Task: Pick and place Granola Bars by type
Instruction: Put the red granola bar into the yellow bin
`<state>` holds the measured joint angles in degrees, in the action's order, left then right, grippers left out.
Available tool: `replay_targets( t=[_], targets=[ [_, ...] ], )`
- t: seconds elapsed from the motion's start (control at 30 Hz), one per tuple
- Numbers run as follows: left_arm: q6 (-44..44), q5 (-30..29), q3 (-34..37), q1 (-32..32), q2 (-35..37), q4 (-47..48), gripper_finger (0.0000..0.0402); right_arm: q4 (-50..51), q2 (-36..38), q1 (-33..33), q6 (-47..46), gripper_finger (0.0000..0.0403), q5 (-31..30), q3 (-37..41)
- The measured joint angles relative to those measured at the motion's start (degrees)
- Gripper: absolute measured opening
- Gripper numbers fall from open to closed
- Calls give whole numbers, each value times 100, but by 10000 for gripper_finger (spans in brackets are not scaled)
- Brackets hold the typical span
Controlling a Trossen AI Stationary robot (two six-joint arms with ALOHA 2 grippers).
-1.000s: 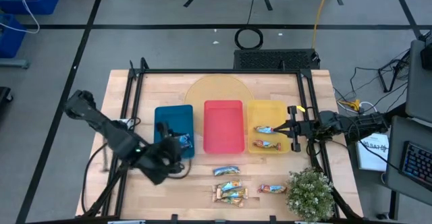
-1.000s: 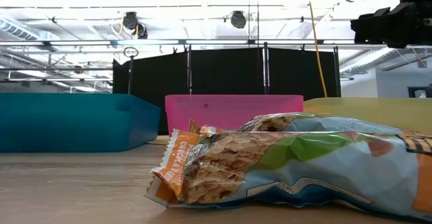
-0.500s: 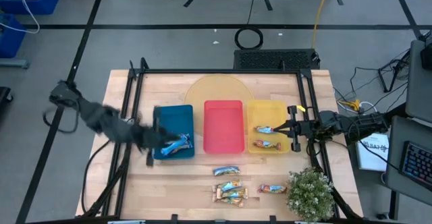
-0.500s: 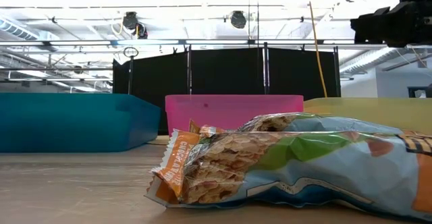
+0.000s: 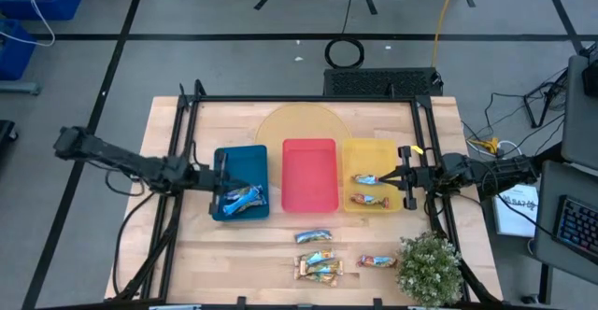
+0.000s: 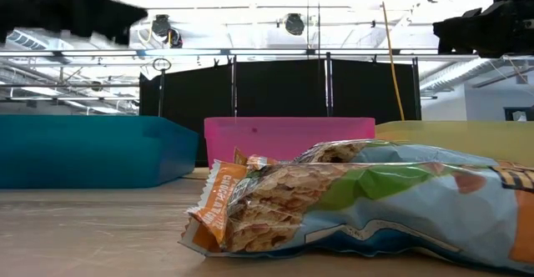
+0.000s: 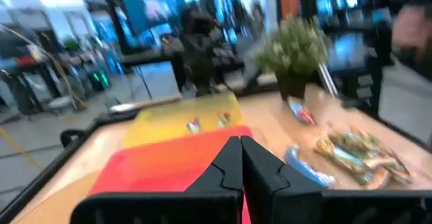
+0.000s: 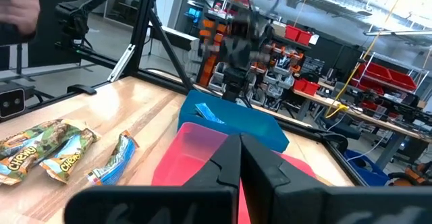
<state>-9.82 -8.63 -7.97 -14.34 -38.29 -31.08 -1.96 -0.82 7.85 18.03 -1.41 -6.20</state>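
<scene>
Sorting is pausing between picks: left gripper (image 5: 213, 181), fingers pressed together and empty, is hanging above the blue tray (image 5: 235, 163); next, it probably needs reaching toward the loose granola bars (image 5: 318, 255).

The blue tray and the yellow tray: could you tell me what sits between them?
In the high view, the red tray sits between the blue tray and the yellow tray; no bars show inside it.

Blue tray (image 5: 241, 163), red tray (image 5: 309, 174), yellow tray (image 5: 372, 156), potted plant (image 5: 430, 265), wooden table (image 5: 238, 259)
</scene>
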Motion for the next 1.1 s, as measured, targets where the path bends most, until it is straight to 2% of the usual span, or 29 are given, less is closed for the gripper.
replay_targets(
  t=[0.1, 0.27, 0.37, 0.47, 0.67, 0.9, 1.1],
  targets=[
    [138, 0, 673, 23, -16, -1368, 2, -2, 0, 0, -51, 0, -7, 0],
    [81, -289, 640, -3, -105, -1202, 2, -436, 0, 1, -104, 0, -81, 0],
    [-16, -533, 636, -3, -192, -1214, 4, -813, -81, 1, -7, 0, -566, -93],
    [-51, -785, 632, -3, -181, -1267, 5, -541, -484, -1, 65, 0, -958, -642],
    [-102, -986, 630, 50, -182, -1123, 6, 572, -2421, 11, -345, 0, -1263, -2326],
    [46, -790, 632, 462, -273, -618, 6, 3226, -5185, 48, -1372, 0, -2111, -4651],
    [-158, -792, 630, 793, -296, -664, 5, 5217, -6854, 505, -1798, 0, -2146, -6245]
  ],
)
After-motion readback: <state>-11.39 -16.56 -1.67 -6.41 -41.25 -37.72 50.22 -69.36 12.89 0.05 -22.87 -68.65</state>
